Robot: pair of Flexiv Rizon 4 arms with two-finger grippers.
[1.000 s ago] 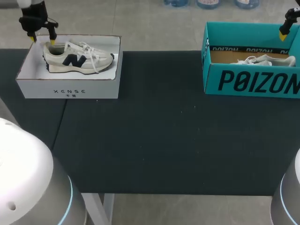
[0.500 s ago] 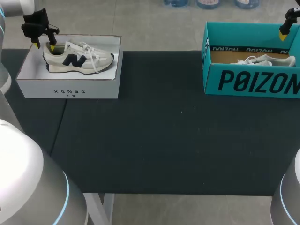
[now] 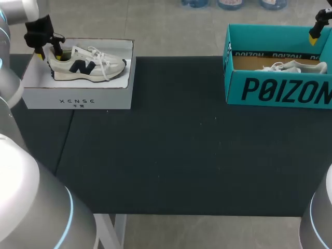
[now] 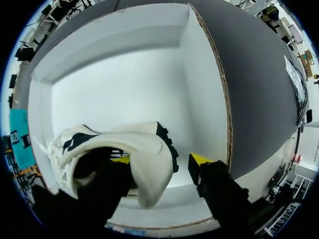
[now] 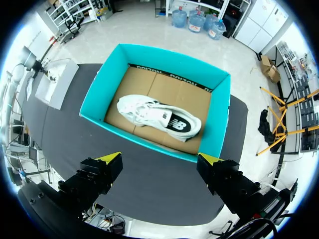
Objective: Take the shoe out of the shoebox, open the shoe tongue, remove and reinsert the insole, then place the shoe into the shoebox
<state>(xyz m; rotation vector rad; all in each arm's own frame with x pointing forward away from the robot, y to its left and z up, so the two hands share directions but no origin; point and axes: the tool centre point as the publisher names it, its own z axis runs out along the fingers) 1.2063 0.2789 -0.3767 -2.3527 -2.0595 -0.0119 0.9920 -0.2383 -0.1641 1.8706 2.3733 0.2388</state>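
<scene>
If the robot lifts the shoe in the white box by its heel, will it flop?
Probably not much: the shoe has a thick sole, so it should keep its shape. The toe may dip, since the left gripper straddles only the heel. The loose laces will likely dangle.

The left gripper [image 3: 47,53] is hanging at the heel of the shoe [image 3: 85,63], which is lying in the white box [image 3: 78,97] on the table's [image 3: 181,155] far left. The right gripper [image 3: 315,35] is hovering over the teal box [image 3: 280,91], where a second shoe [image 3: 290,66] is lying.
</scene>
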